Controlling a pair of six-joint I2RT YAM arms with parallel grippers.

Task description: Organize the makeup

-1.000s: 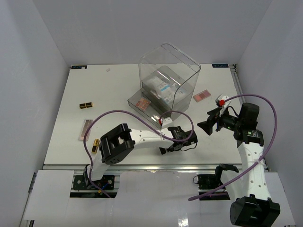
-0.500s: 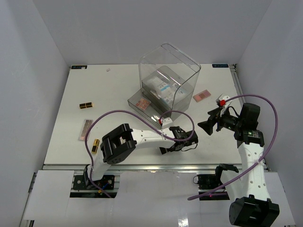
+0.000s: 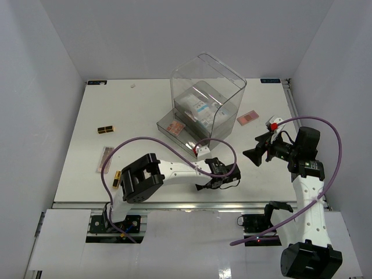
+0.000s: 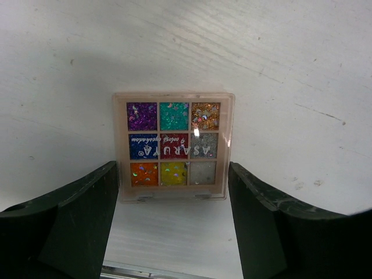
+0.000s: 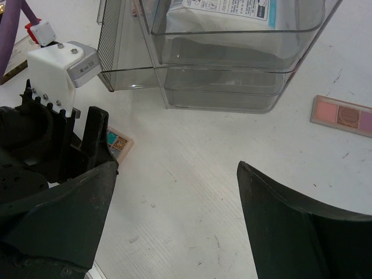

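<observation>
A multicolour square palette lies flat on the white table in the left wrist view. My left gripper straddles its near edge, one finger close beside each side, jaws still apart. From the top view this left gripper is low over the table in front of the clear drawer box. Right of it, my right gripper hovers open and holds nothing. White-and-blue sachets lie inside the box. A pinkish square palette sits in the pulled-out drawer. A pink flat compact lies right of the box.
On the left of the table lie a long beige-brown palette, a gold lipstick tube and a small dark-and-gold item. The left arm's purple cable loops over the table. White walls close in on three sides.
The left gripper has shifted slightly and its jaws have narrowed around the multicolour palette. The right arm has not moved.
</observation>
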